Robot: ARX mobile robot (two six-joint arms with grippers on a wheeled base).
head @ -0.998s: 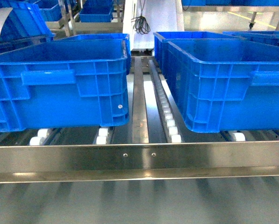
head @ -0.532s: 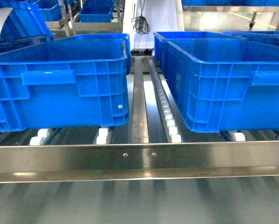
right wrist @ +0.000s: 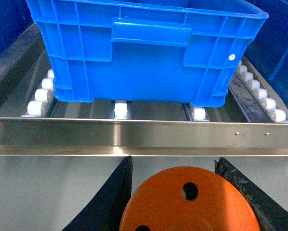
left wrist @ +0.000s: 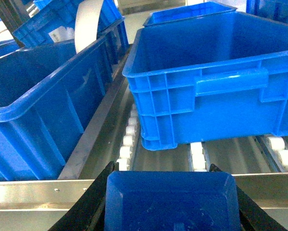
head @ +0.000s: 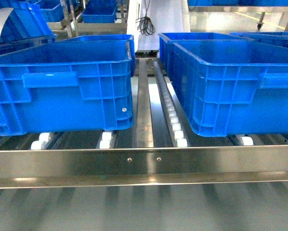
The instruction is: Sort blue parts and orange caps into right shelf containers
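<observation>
In the head view, the right shelf (head: pixel 144 163) is being shown as a long stainless-steel rack with a shiny riveted front rail, rows of small white rollers (head: pixel 175 126) running back between dull metal channels; two large containers are being carried on it, the left container (head: pixel 62 86) and the right container (head: pixel 235 86), both of bright-blue moulded plastic with ribbed walls, thick rims and handle recesses, standing apart with a roller lane between them; more blue bins (head: pixel 98 12) and a hanging black cable (head: pixel 145 24) are being seen farther back in the room; neither gripper is being shown here. In the left wrist view, a blue part (left wrist: pixel 172 202) of smooth, glossy plastic with chamfered corners is being held between the dark fingers (left wrist: pixel 86 211) of the left gripper (left wrist: pixel 170 204), just in front of the steel rail (left wrist: pixel 38 190); a ribbed container (left wrist: pixel 216 86) is being seen beyond it on the rollers, another bin (left wrist: pixel 38 110) beside it at the left. In the right wrist view, an orange cap (right wrist: pixel 189 204), round and matte with small holes in its flat end, is being clasped between the black fingers (right wrist: pixel 112 202) of the right gripper (right wrist: pixel 182 207), near the polished rail (right wrist: pixel 144 137); behind that rail a blue container (right wrist: pixel 139 53) is resting on white rollers.
</observation>
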